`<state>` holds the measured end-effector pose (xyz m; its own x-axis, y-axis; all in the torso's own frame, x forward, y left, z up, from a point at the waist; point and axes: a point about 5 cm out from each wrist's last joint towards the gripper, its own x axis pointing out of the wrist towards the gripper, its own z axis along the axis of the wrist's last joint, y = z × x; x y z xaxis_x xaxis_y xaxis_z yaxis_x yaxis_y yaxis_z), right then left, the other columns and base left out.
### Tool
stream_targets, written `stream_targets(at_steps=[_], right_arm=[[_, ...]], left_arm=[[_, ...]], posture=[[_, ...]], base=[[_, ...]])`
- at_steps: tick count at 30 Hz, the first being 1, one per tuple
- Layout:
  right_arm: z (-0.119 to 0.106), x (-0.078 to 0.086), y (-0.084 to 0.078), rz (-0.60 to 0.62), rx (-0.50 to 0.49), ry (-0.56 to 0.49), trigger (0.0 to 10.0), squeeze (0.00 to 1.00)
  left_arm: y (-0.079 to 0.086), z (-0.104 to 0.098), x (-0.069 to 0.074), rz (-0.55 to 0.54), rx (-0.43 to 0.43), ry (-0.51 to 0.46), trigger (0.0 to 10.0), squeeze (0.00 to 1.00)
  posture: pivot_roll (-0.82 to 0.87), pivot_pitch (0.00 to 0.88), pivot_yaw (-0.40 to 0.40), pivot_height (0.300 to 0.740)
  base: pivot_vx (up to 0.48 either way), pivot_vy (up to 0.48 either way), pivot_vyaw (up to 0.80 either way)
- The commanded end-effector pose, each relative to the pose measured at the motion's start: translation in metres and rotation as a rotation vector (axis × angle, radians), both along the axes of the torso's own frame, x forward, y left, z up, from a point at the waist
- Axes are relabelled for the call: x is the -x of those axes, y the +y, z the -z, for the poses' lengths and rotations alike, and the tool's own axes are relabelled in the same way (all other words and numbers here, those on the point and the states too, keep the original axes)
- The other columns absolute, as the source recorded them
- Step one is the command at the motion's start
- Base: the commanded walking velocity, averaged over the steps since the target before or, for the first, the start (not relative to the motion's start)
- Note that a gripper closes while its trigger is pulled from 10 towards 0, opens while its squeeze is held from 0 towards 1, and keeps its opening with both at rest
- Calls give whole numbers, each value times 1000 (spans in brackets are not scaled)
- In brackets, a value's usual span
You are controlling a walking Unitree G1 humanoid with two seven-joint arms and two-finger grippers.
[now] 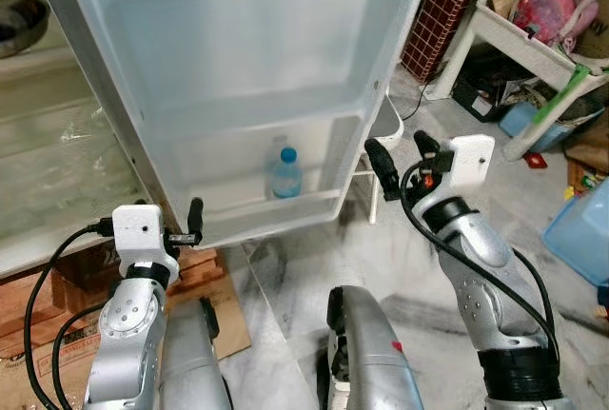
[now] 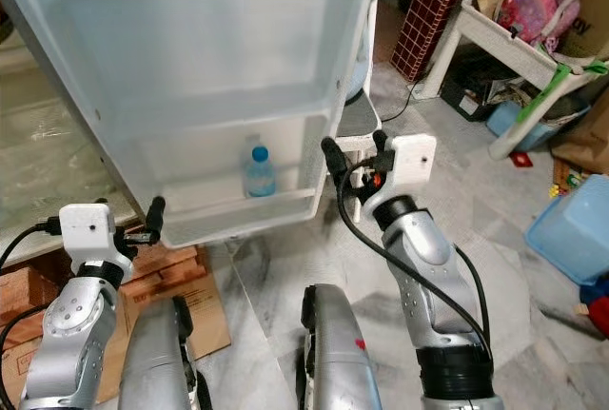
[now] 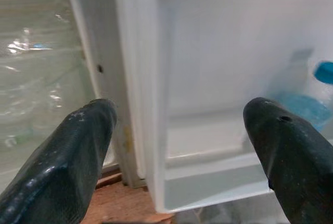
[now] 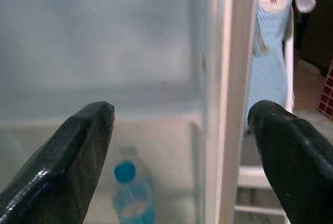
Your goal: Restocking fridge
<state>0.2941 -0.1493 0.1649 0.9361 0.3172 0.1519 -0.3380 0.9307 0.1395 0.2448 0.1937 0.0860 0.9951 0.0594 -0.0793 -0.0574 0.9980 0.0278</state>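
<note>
Straight ahead stands the open white plastic fridge door (image 1: 238, 68), its lowest door shelf (image 1: 276, 208) holding one clear water bottle with a blue cap (image 1: 285, 173). The left hand (image 1: 194, 222), fingers apart and empty, sits near the door's lower left corner; the right hand (image 1: 404, 165), also spread and empty, hovers beside the door's right edge. Judging by this, a bottle is placed; the next move likely calls for fetching more stock. The bottle's body is in plain view above the shelf's lip.

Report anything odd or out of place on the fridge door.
Nothing stands out. One water bottle stands upright in the lower shelf of the fridge door, with no spill. The left gripper and right gripper hover open, empty.
</note>
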Motion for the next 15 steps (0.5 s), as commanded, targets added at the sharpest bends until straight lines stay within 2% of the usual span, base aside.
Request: stream_targets(at_steps=[1, 15], right_arm=[[-3, -1, -6, 19, 8, -3, 10000, 0], [-5, -4, -7, 28, 17, -7, 10000, 0]], left_arm=[[-1, 0, -2, 6, -2, 0, 10000, 0], [-1, 0, -3, 4, -21, -4, 10000, 0]], posture=[[18, 86, -59, 625], [20, 82, -61, 710]], base=[[0, 0, 0], [0, 0, 0]])
